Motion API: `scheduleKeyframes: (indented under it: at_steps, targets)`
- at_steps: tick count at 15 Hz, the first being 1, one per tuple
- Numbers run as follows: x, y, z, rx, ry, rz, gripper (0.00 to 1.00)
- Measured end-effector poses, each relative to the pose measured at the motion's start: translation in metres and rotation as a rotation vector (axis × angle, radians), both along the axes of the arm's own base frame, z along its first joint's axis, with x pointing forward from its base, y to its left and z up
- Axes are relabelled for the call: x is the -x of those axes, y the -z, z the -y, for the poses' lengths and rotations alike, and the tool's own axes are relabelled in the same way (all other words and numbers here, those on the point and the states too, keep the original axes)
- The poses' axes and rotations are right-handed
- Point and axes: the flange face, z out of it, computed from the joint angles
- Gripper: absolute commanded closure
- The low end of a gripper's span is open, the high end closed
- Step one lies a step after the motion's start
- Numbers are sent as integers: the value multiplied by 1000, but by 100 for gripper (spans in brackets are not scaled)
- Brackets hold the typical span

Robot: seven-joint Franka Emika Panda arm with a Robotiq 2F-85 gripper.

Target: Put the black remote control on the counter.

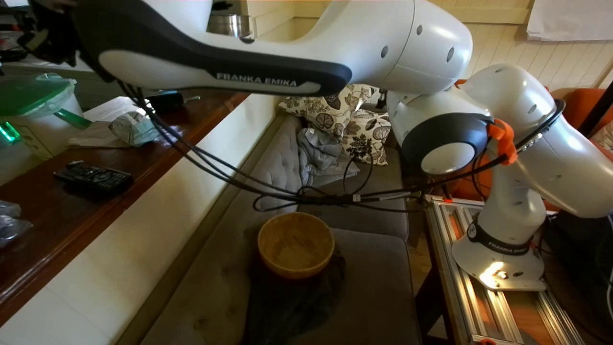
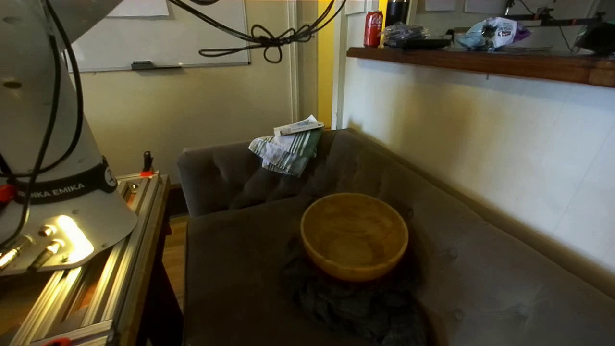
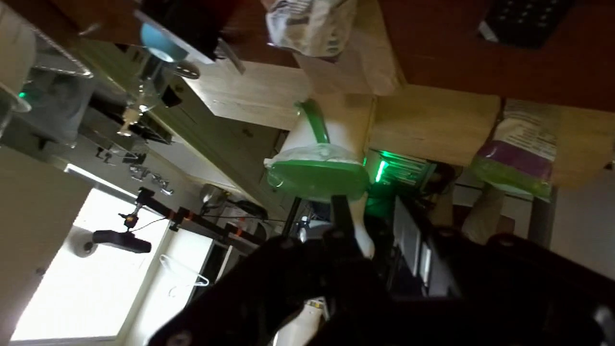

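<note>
The black remote control (image 1: 93, 177) lies flat on the reddish-brown counter (image 1: 43, 220), close to its front edge. At the top right of the wrist view, part of the remote control (image 3: 523, 19) shows on the counter (image 3: 442, 57), cut off by the picture's edge. My gripper (image 3: 367, 199) is some way off from it, with its two fingers apart and nothing held between them. In an exterior view the dark gripper (image 1: 48, 38) is at the top left, beyond the counter, its fingers too dark to make out.
A crumpled packet (image 1: 136, 127), a dark cup (image 1: 165, 100) and clear plastic (image 1: 12, 223) are on the counter. Beyond it stands a tub with a green lid (image 3: 317, 178). A red can (image 2: 373, 29) stands at the counter's end. A wooden bowl (image 2: 354, 240) sits on the grey sofa (image 2: 230, 269).
</note>
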Motion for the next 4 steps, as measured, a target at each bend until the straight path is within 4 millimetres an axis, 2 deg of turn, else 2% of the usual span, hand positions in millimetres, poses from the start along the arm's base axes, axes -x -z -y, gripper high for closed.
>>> scheduleKeyframes:
  at_steps: [3,4]
  targets:
    - [14,-19,20,77,-25,-145,16]
    - [17,-19,24,77,-41,-196,35]
